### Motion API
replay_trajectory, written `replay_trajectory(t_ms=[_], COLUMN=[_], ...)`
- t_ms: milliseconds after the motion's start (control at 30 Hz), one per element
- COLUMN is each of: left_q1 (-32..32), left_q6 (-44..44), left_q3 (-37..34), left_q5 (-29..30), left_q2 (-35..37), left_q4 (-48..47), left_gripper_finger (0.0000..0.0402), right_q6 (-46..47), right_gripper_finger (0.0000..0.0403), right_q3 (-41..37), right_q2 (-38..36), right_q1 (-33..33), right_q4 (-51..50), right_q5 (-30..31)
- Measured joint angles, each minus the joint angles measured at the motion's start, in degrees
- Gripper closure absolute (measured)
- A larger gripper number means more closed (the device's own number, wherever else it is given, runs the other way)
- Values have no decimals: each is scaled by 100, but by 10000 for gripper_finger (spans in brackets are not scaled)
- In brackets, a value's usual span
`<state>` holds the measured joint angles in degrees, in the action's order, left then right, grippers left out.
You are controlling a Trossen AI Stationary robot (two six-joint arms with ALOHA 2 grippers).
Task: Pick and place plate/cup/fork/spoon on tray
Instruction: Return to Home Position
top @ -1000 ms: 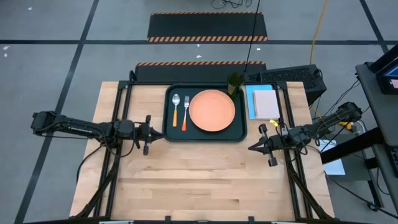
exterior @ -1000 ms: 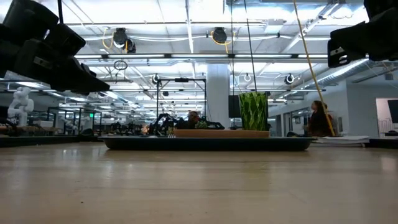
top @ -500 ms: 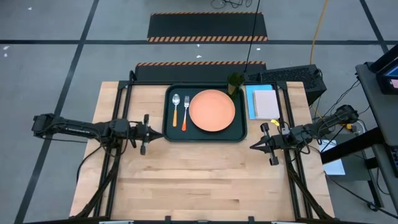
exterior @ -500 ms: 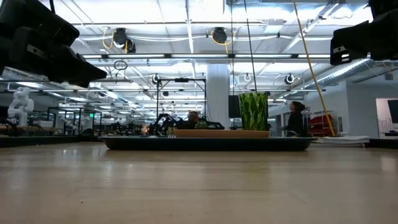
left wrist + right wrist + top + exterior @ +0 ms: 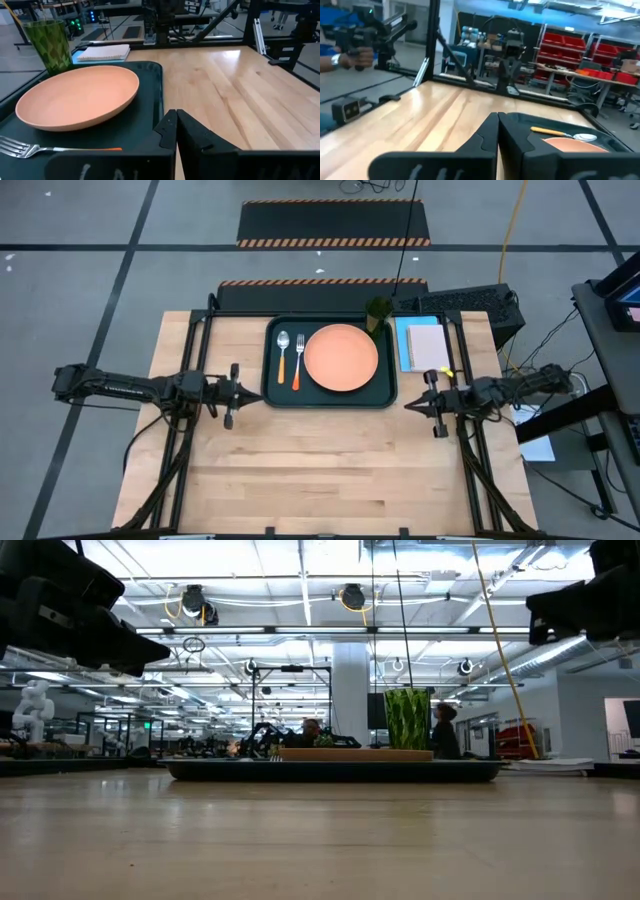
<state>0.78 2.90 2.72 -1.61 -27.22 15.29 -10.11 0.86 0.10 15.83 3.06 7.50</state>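
The dark tray (image 5: 272, 393) lies at the table's far middle. On it rest the salmon-orange plate (image 5: 341, 358), the spoon (image 5: 283, 353) and the fork (image 5: 298, 358) side by side left of the plate, and the green cup (image 5: 377, 313) at the tray's far right corner. My left gripper (image 5: 256, 394) is shut and empty, just off the tray's near left corner. My right gripper (image 5: 408, 405) is shut and empty, off the tray's near right corner. The left wrist view shows the plate (image 5: 77, 97), the fork (image 5: 30, 147) and the cup (image 5: 48, 45).
A pink-and-blue notepad (image 5: 425, 346) lies right of the tray. Bare wood (image 5: 330, 470) spreads over the table's near half. A person (image 5: 443, 732) walks in the room behind the table. A hand shows at the edge of the right wrist view (image 5: 357, 56).
My right gripper has shifted slightly toward the far edge. My left gripper has risen slightly. A person in the room behind has walked leftward.
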Motion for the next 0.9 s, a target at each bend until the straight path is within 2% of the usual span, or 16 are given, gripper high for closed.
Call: replay_trajectory(t_ms=[200,300,467,700,900], left_q1=[-2,-2,-2,-2,-2], left_q6=[25,89,90,93,109], left_q3=[0,0,0,0,0], left_q5=[0,0,4,3,7], left_q2=[0,-2,0,-1,0], left_q4=[180,178,176,172,166], left_gripper_finger=[391,398,385,398,384], right_q6=[196,196,256,341,256], right_gripper_finger=[403,403,403,403,403], right_q3=[0,0,0,0,0], right_q2=[10,10,10,13,13], right_q1=[-707,-940,-1124,-1139,-1139], right_q4=[-170,-162,-184,-197,-204], right_q5=[-753,-776,-783,-781,-706])
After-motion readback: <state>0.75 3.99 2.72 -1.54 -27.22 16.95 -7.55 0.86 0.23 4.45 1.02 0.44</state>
